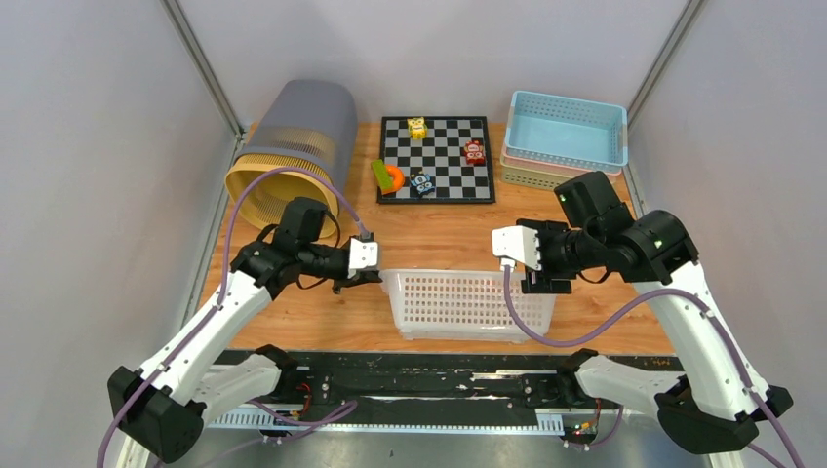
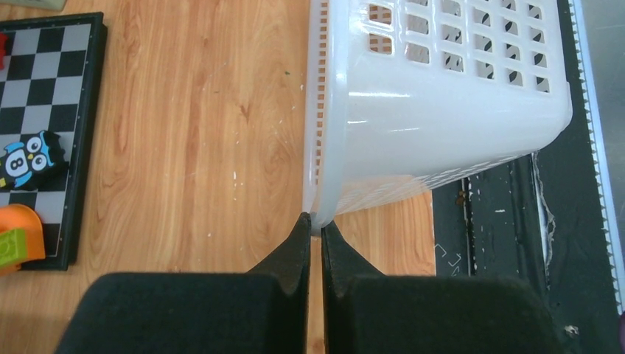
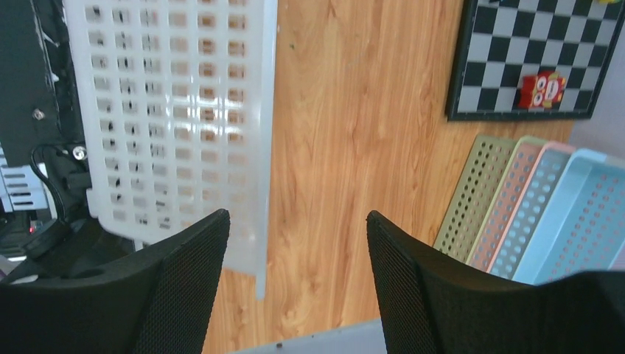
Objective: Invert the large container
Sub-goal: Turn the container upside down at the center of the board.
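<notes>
Step in hand: tipping. One white basket (image 1: 468, 304) lies at the near table edge, apparently on its side with the opening facing away. The left gripper (image 2: 313, 221) is pinched on its rim. The right gripper (image 3: 296, 215) is spread at the opposite rim, holding nothing. Next move: close the right gripper, then rotate both together. Also present: one chessboard (image 1: 444, 146), three toy figures (image 1: 474, 151).
</notes>
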### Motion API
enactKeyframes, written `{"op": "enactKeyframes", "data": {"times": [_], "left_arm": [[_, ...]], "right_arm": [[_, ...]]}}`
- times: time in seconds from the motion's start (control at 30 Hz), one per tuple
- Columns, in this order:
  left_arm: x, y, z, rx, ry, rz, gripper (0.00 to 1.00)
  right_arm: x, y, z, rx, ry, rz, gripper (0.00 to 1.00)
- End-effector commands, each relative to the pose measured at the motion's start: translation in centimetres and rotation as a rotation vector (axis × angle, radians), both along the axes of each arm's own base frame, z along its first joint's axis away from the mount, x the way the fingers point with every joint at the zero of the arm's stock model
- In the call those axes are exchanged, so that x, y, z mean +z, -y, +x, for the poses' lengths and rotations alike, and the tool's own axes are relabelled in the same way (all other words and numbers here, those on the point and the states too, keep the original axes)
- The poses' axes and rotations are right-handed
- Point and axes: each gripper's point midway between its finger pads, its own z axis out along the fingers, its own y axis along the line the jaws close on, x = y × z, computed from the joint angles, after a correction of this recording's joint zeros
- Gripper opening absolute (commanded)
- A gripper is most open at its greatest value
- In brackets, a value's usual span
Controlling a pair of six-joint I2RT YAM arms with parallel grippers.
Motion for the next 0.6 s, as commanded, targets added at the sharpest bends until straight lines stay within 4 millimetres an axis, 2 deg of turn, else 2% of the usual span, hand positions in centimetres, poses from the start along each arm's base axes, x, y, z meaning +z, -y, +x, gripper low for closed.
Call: {"op": "enactKeyframes", "data": {"times": [0.0, 0.17, 0.37, 0.57], "left_arm": [[0.5, -1.1, -1.0, 0.017, -0.042, 0.017, 0.0], [0.6, -1.7, -0.9, 0.038, -0.04, 0.029, 0.0], [1.3, -2.1, -0.6, 0.063, -0.034, 0.029, 0.0], [1.5, -2.0, -0.8, 0.066, -0.064, 0.015, 0.0]], "right_arm": [[0.1, 3.1, -1.0, -0.031, 0.02, -0.085, 0.71], [-0.6, 4.7, -1.3, -0.065, 0.021, -0.135, 0.72], [-2.5, 5.9, -0.9, -0.103, 0.006, -0.185, 0.72], [-3.2, 5.6, -0.3, -0.11, -0.028, -0.158, 0.65]]}}
